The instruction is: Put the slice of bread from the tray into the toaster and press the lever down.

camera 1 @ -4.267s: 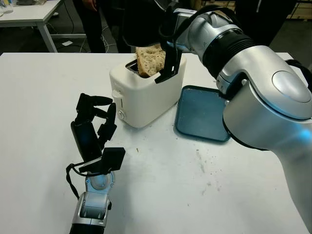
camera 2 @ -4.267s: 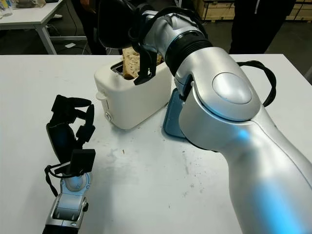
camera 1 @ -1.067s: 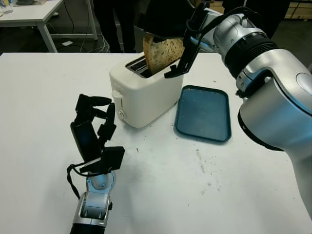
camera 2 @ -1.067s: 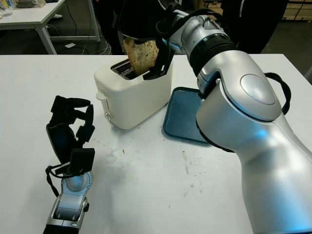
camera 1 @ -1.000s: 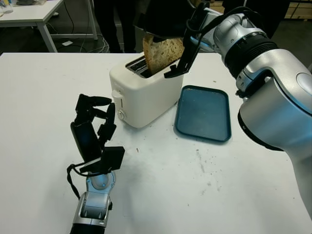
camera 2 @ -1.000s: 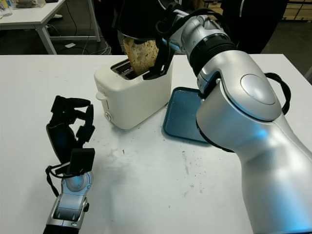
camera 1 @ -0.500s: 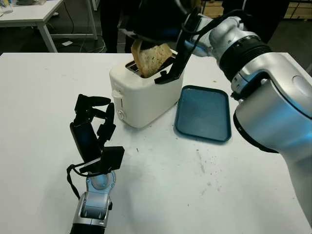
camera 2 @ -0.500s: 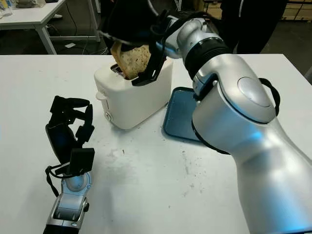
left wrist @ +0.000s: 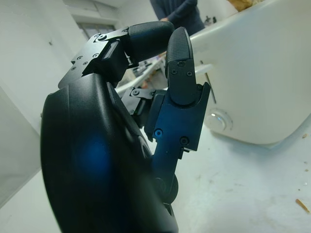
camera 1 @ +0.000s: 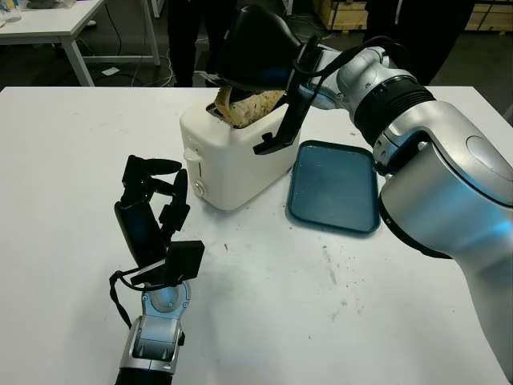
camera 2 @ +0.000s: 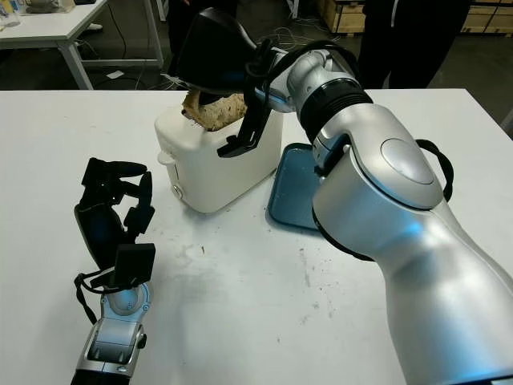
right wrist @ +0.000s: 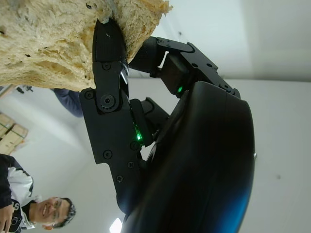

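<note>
1. Two hands show: the right hand is over the toaster, fingers clamped on the bread.
2. The bread leans tilted under that hand, its lower edge at the toaster's top slot.
3. The tray lies below the right forearm, beside the toaster.
4. The left hand stands near the toaster's lever side, fingers curled, holding nothing.

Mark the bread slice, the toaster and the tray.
bread slice (camera 1: pixel 244 108), left eye view, its crumb above the slot.
toaster (camera 1: pixel 232 156), left eye view, its white side wall.
tray (camera 1: pixel 333 188), left eye view, its bare floor.
</note>
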### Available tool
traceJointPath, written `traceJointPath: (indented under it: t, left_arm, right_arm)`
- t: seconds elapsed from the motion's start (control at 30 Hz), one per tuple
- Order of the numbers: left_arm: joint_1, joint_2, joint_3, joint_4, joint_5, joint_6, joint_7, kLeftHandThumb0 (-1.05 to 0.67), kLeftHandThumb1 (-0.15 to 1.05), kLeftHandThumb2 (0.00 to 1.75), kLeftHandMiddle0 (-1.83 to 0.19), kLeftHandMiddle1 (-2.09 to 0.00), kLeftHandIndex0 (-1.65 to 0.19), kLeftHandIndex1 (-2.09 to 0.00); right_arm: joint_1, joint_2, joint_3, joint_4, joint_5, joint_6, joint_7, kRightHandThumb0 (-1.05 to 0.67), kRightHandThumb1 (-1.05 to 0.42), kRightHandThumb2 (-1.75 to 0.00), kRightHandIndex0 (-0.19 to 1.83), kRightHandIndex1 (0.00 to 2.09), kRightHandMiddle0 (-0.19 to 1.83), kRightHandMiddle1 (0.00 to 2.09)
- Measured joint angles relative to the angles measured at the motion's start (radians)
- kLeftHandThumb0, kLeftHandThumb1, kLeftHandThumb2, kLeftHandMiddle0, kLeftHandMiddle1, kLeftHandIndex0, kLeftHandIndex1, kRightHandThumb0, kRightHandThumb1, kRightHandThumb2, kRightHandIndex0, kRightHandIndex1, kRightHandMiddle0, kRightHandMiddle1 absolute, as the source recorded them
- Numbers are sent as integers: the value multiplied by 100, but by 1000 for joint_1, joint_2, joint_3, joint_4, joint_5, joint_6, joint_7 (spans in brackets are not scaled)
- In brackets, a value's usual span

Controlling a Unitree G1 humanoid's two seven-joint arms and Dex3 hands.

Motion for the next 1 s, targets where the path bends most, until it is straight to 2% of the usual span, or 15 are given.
traceJointPath:
  t: [0.23, 0.43, 0.5, 0.6, 0.7, 1.0]
  left_arm:
    - [0, 0, 0, 1, 0, 0, 0, -49, 92, 36, -65, -171, -47, -144]
    - [0, 0, 0, 1, 0, 0, -1, -49, 92, 36, -65, -171, -47, -144]
    - [0, 0, 0, 1, 0, 0, -1, -49, 92, 35, -65, -172, -48, -145]
    - [0, 0, 0, 1, -1, 0, -1, -50, 92, 35, -64, -172, -47, -145]
    - [0, 0, 0, 2, 0, 0, -1, -49, 92, 36, -65, -172, -47, -145]
    - [0, 0, 0, 5, -1, -1, -3, -50, 92, 35, -65, -172, -48, -145]
  right_arm:
    - [6, -13, 4, 0, 0, 16, -3, -60, -92, -34, 112, 175, 82, 175]
    - [7, -24, -96, 0, 80, 40, 57, -53, -92, -29, 108, 175, 77, 175]
    - [7, -26, -149, 0, 128, 42, 105, -50, -92, -31, 107, 175, 75, 175]
    - [8, -30, -216, 0, 193, 46, 185, -55, -92, -41, 105, 175, 76, 175]
    - [9, -33, -243, 0, 205, 70, 224, -56, -92, -40, 101, 175, 78, 175]
    - [39, -51, -274, -3, 228, 74, 262, -52, -92, -33, 107, 175, 76, 175]
